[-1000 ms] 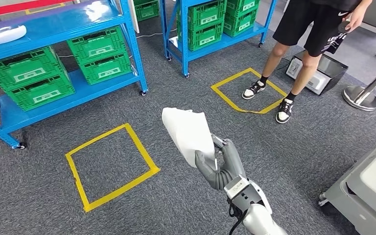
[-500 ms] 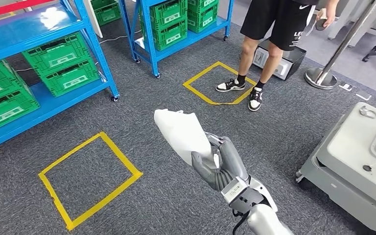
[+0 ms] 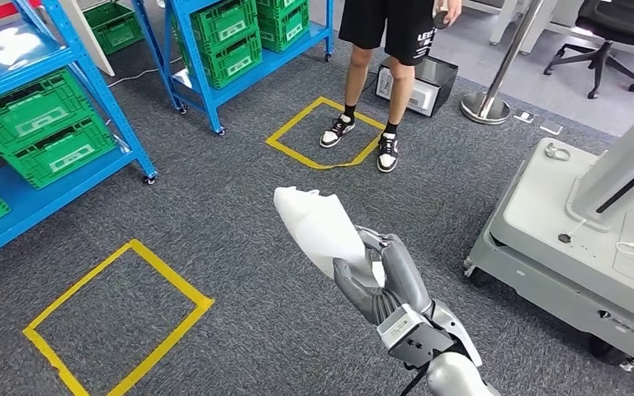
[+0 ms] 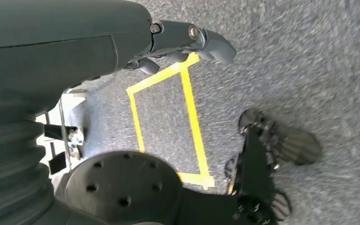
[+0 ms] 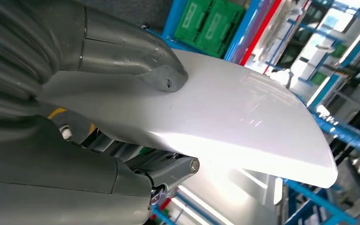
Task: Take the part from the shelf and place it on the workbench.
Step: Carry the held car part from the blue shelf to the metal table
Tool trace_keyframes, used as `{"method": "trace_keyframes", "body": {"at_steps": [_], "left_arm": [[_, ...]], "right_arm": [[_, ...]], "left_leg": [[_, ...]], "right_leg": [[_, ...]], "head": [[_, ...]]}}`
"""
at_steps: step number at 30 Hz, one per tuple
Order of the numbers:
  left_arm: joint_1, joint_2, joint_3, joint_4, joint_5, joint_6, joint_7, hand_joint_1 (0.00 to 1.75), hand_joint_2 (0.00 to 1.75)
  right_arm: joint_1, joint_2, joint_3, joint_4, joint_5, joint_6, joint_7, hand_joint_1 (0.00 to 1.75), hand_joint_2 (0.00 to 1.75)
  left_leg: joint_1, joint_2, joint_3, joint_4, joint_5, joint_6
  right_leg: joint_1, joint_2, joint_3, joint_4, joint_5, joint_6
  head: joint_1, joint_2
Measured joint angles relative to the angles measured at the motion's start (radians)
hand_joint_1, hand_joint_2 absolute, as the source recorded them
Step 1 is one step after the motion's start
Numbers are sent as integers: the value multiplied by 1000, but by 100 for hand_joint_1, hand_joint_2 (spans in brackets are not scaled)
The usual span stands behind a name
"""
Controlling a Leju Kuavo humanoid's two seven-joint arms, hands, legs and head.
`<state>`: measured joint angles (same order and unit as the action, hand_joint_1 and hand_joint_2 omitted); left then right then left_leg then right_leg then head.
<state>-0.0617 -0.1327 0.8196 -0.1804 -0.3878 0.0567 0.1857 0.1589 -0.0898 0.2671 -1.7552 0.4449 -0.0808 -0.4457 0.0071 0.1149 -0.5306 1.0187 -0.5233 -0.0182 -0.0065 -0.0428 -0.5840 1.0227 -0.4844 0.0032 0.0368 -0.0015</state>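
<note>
The right hand [image 3: 380, 280] is grasping a glossy white curved plastic part [image 3: 320, 223], thumb [image 5: 136, 61] pressing on one face and fingers [image 5: 168, 171] wrapping under the other, holding it raised above the grey carpet floor [image 3: 239, 214]. The left hand [image 4: 178, 42] is hanging over the carpet with nothing in it; whether its fingers are spread or curled, I cannot tell. Just left of the part, a yellow tape square [image 3: 115, 318] is lying on the floor. To the right a grey wheeled robot base [image 3: 545, 239] is standing. Farther off, a person in black shorts [image 3: 380, 74] is standing at a second yellow tape square [image 3: 318, 132], beside blue steel shelves [image 3: 91, 91] carrying green plastic crates [image 3: 41, 124].
</note>
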Motion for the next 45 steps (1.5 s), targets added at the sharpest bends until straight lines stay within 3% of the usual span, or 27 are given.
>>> {"method": "trace_keyframes", "body": {"at_steps": [1,3,5,7,8,9,11,13,14,16,18,20,22,23,24,26,28,29,31,32,34,36,38,40,42,44,45], "left_arm": [[0,-5,1,0,-4,-2,-1,0,175],[-1,-14,1,0,-9,-13,-15,0,175],[1,-19,1,1,-15,-28,-41,0,175],[1,-18,1,1,-24,-46,-73,0,175],[-1,-17,1,1,-30,-57,-88,0,175],[-5,-15,1,0,-36,-67,-101,0,175],[-22,-9,-1,-1,-51,-83,-113,0,175],[-45,-3,-6,-1,-67,-94,-113,0,175],[-55,-2,-10,-2,-73,-97,-111,0,175],[-72,-1,-15,-3,-81,-100,-107,0,175],[-79,0,-18,-5,-84,-104,-105,0,175],[-75,2,-20,-7,-85,-114,-105,0,175],[-65,4,-22,-7,-85,-128,-108,0,175],[-59,5,-23,-7,-88,-133,-110,0,175],[-55,7,-24,-7,-91,-135,-112,0,175],[-48,11,-29,-7,-100,-133,-113,0,175],[-41,24,-33,-8,-101,-126,-114,0,175],[-37,31,-33,-9,-98,-119,-114,0,175],[-30,46,-33,-10,-88,-104,-112,0,175],[-27,53,-33,-11,-81,-97,-111,0,175],[-20,65,-31,-11,-68,-87,-112,0,175],[-9,75,-26,-11,-54,-81,-116,0,175],[3,81,-15,-11,-41,-77,-126,0,175],[10,81,-3,-11,-32,-76,-136,0,175],[11,80,6,-11,-26,-76,-138,0,175],[9,79,14,-11,-23,-76,-132,0,175],[8,77,17,-11,-25,-76,-126,0,175]], "right_arm": [[8,-2,-6,-1,-4,0,-4,175,175],[13,-5,-16,0,-21,1,-23,175,175],[10,-6,-24,3,-39,0,-49,175,175],[11,-6,-30,8,-50,-9,-67,175,175],[13,-6,-32,9,-51,-17,-70,175,175],[16,-5,-33,9,-47,-29,-70,175,175],[23,-3,-34,-1,-29,-55,-61,175,175],[32,4,-32,-18,-11,-72,-49,175,175],[36,7,-30,-25,-7,-75,-43,175,175],[44,14,-28,-34,-6,-76,-30,175,175],[46,19,-27,-38,-13,-72,-19,175,175],[44,27,-27,-38,-22,-66,-12,175,175],[47,38,-27,-33,-28,-61,-9,175,175],[49,43,-27,-30,-30,-60,-8,175,175],[50,47,-26,-28,-31,-60,-7,175,175],[49,54,-26,-24,-37,-59,-6,175,175],[45,64,-26,-23,-46,-54,-7,175,175],[43,68,-26,-21,-51,-49,-10,175,175],[37,75,-26,-11,-63,-35,-21,175,175],[34,80,-25,-2,-72,-26,-31,175,175],[19,91,-18,27,-91,-9,-55,175,175],[-2,105,-10,71,-107,7,-82,175,175],[-21,117,-3,126,-117,24,-112,175,175],[-42,130,3,184,-121,38,-139,175,175],[-66,143,12,225,-117,47,-153,175,175],[-88,154,22,244,-113,55,-150,175,175],[-96,157,25,249,-113,60,-143,175,175]], "left_leg": [[1,-5,2,2,-4,-6],[4,-48,-16,50,-40,-16],[5,-96,-71,173,-107,-19],[5,-110,-122,278,-140,-19],[6,-113,-126,281,-126,-18],[6,-117,-111,243,-94,-17],[9,-156,-55,106,-21,-12],[10,-192,-19,23,5,-7],[8,-194,-15,15,2,-3],[9,-170,-12,10,8,9],[13,-143,-10,1,14,24],[11,-113,-9,-2,15,31],[8,-81,-10,-1,13,34],[7,-67,-10,0,11,35],[7,-55,-10,1,10,34],[6,-34,-7,4,5,28],[1,-17,-5,6,-2,17],[-1,-9,-2,5,-4,11],[0,3,5,0,-6,-2],[2,-9,7,4,-13,-9],[5,-59,-17,61,-52,-18],[5,-101,-77,191,-115,-20],[4,-112,-125,282,-134,-18],[4,-121,-107,222,-75,-13],[5,-159,-51,83,-8,-6],[4,-184,-22,13,11,0],[3,-179,-19,10,10,3]], "right_leg": [[-2,10,1,-3,3,-6],[-8,30,5,-9,10,-18],[-9,51,4,-10,13,-25],[-8,76,3,-9,14,-27],[-8,90,3,-8,14,-27],[-8,104,4,-7,14,-26],[-8,127,4,-1,12,-21],[-8,148,-3,4,12,-10],[-8,158,-7,4,14,-3],[-12,175,-12,2,20,11],[-9,141,-32,35,-1,19],[-5,79,-87,147,-60,24],[-6,53,-144,266,-105,28],[-7,48,-151,282,-104,29],[-7,44,-137,259,-84,29],[-6,15,-62,122,-26,23],[-2,-14,-7,18,3,13],[1,-17,-1,4,2,7],[0,4,-2,1,6,-5],[-2,14,-2,-1,9,-12],[-6,33,0,-7,16,-24],[-5,55,-3,-7,18,-29],[-3,82,-3,-7,18,-31],[-2,109,-2,-5,19,-30],[-2,132,-4,1,18,-27],[-2,152,-10,4,20,-16],[-3,162,-13,3,22,-9]], "head": [[0,0],[-1,0],[-1,0],[-1,0],[-1,0],[-1,0],[-1,0],[0,0],[0,0],[0,0],[4,0],[9,0],[9,0],[9,0],[9,0],[9,0],[8,0],[8,0],[8,0],[7,0],[6,0],[5,0],[5,0],[5,0],[5,0],[5,0],[5,0]]}}
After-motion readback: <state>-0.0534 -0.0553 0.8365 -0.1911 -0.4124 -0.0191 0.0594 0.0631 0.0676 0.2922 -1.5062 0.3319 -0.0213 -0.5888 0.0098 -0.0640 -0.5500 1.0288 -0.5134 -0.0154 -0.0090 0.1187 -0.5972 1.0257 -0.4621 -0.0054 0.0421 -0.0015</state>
